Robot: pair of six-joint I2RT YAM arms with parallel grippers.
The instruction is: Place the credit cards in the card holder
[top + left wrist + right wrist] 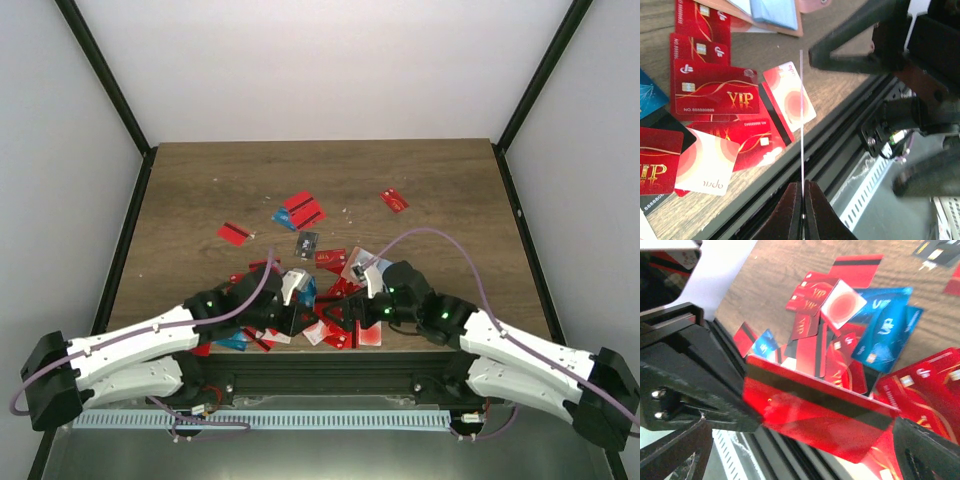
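At the worktop's (320, 170) near edge, left hand's (802, 200) pinching a red card (801, 115) and right hand's open, but the other cards (300, 212) lie loose, none visibly in the holder (796, 31) yet.

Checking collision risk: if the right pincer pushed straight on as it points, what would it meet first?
Probably the red striped card held in the left pincer; depth is unclear.

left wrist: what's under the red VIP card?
A red card pokes out above the VIP card, a red sliver below it. Their remainders, and anything else beneath, are covered.
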